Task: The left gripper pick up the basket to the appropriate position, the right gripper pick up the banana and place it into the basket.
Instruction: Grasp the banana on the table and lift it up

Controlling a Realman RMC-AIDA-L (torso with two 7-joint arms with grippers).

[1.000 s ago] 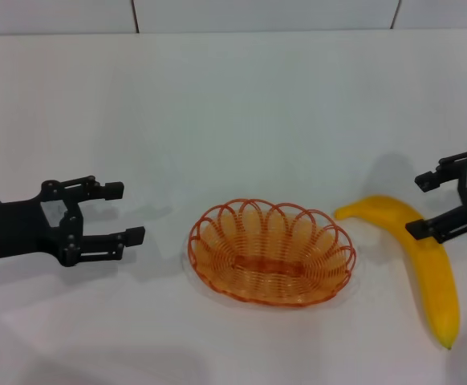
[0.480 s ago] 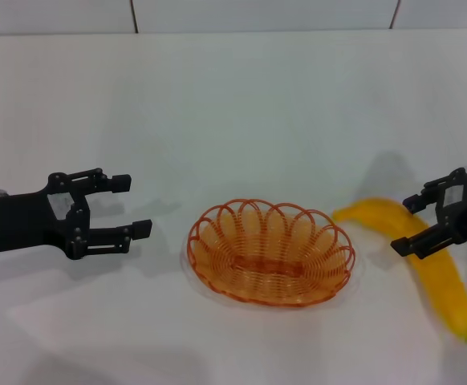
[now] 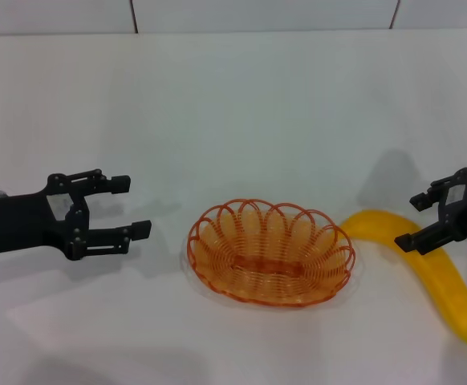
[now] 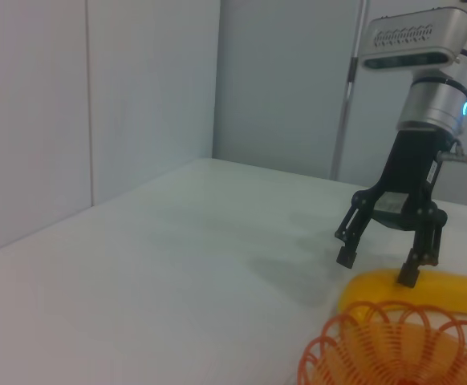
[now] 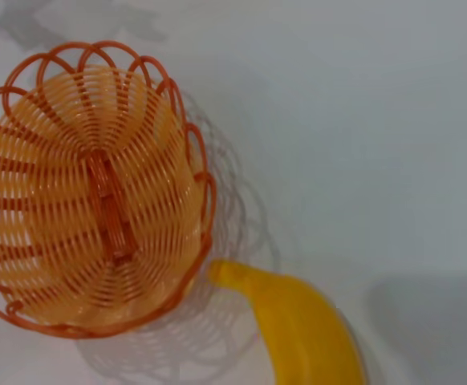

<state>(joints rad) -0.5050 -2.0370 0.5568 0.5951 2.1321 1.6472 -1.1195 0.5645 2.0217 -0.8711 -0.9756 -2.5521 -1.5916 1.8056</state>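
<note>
The orange wire basket [image 3: 270,255] sits empty on the white table, near the front centre. The yellow banana [image 3: 440,279] lies just to its right, with its stem end close to the basket rim. My right gripper [image 3: 411,218] is open over the banana's stem half, and its near fingertip touches the banana's top. My left gripper [image 3: 131,206] is open, level with the basket and a short gap to its left. The left wrist view shows the right gripper [image 4: 376,269], the banana [image 4: 430,293] and the basket rim [image 4: 378,345]. The right wrist view shows the basket [image 5: 89,192] and the banana [image 5: 302,325].
The white table [image 3: 241,112] runs back to a tiled wall at the far edge. The right gripper's shadow falls on the table behind the banana.
The banana has slid to the right and a little forward, away from the basket. The right gripper has shifted with it. The left gripper moved slightly toward the basket, then stopped.
</note>
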